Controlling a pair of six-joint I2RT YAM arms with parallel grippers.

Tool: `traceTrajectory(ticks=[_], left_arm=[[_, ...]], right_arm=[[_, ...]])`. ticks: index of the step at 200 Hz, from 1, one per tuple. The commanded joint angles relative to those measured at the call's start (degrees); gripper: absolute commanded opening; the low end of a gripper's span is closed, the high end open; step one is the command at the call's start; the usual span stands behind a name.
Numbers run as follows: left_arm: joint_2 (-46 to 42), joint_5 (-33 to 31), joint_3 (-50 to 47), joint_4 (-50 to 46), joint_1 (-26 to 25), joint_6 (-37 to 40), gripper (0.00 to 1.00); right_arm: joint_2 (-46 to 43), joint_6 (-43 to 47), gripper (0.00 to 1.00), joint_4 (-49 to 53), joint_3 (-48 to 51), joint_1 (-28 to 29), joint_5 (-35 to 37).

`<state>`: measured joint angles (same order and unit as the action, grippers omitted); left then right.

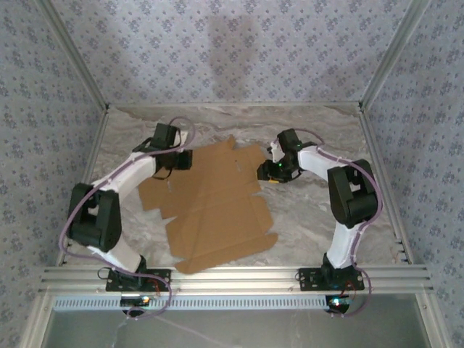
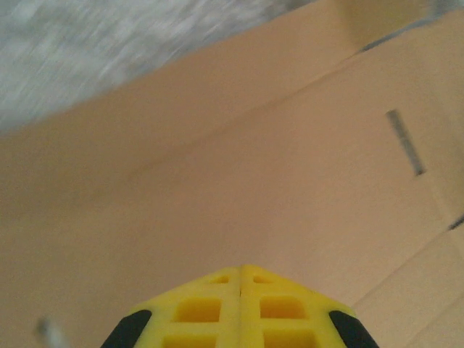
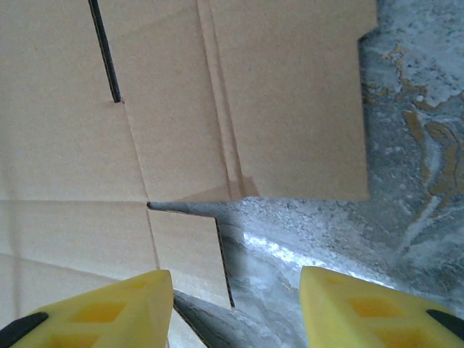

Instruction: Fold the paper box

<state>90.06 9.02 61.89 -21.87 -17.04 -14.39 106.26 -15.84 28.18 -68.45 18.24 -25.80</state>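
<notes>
The paper box (image 1: 214,210) lies unfolded and flat on the marble table (image 1: 312,210), a tan sheet with creased panels, flaps and slits. My left gripper (image 1: 180,158) is over its far left part. In the left wrist view its yellow fingers (image 2: 217,308) are pressed together, so the left gripper (image 2: 241,267) is shut with nothing between them, raised above the cardboard (image 2: 275,181). My right gripper (image 1: 267,172) is at the sheet's far right edge. In the right wrist view the right gripper (image 3: 235,290) stands open over a flap corner (image 3: 188,246) and bare table (image 3: 406,181).
Patterned walls enclose the table on three sides, with metal posts (image 1: 384,65) at the corners. An aluminium rail (image 1: 232,277) runs along the near edge where both arm bases are bolted. Bare marble lies to the right of the sheet and behind it.
</notes>
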Motion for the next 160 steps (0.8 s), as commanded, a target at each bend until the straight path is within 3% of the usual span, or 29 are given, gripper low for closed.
traceTrajectory(ticks=[1,27,45,111,160], left_arm=[[-5.3,-5.5,-5.9,3.6,3.8,-13.4,0.0],[0.1,0.9,-10.4,8.8,9.1,-19.6,0.0],[3.8,3.2,-11.0,10.6,9.8,-20.3,0.0],[7.8,0.5,-11.8,10.0,9.7,-18.2,0.0],[8.6,-0.5,-11.8,9.4,9.7,-18.7,0.0]], right_arm=[[1.9,-1.0,0.54,2.2,-1.9,0.2,-3.8],[2.9,-1.2,0.57,2.3,-2.5,0.0,-5.9],[3.8,-1.4,0.58,2.4,-2.8,0.0,-7.2],[7.5,-2.3,0.6,3.5,-4.2,1.1,-10.2],[6.2,-5.4,0.51,2.5,-3.7,3.4,-16.3]])
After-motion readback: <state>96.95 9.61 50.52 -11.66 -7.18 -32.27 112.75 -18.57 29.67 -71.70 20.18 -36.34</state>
